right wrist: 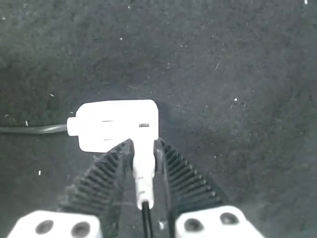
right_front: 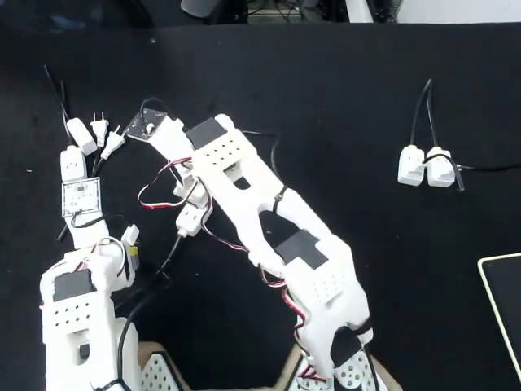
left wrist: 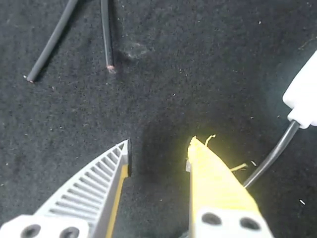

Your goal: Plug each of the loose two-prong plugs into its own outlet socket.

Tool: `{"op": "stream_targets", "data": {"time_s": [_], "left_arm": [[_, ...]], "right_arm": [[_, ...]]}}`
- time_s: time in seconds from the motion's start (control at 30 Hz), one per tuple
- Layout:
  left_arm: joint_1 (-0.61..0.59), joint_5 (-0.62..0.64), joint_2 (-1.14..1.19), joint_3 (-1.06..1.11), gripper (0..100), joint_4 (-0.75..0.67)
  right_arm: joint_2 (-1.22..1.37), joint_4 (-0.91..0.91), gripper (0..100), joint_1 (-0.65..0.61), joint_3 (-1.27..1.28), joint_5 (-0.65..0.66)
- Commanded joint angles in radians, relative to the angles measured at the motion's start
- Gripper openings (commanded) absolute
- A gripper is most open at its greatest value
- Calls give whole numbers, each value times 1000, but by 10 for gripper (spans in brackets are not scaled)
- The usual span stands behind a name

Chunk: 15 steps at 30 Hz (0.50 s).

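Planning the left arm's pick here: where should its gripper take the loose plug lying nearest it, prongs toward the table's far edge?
Grip the loose plug by its white body, behind the prongs, with the gripper closing across its narrow sides, coming from above at the cord end. It lies flat, so that likely keeps the prongs free.

High camera overhead, far, looking down on desk (right_front: pixel 350 81). Wrist cameras close behind left end effector (left wrist: pixel 158 148), right end effector (right wrist: pixel 143 145), same desk.
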Motion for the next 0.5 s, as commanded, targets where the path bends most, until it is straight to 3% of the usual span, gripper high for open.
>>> {"op": "stream_targets", "data": {"time_s": [0.0,0.47], "left_arm": [[1,-6,-14,-18,195,2],[1,-6,-14,-16,195,2]], "right_arm": [[136,0,11,-32,-54,18],[165,107,11,-40,-117,18]]}}
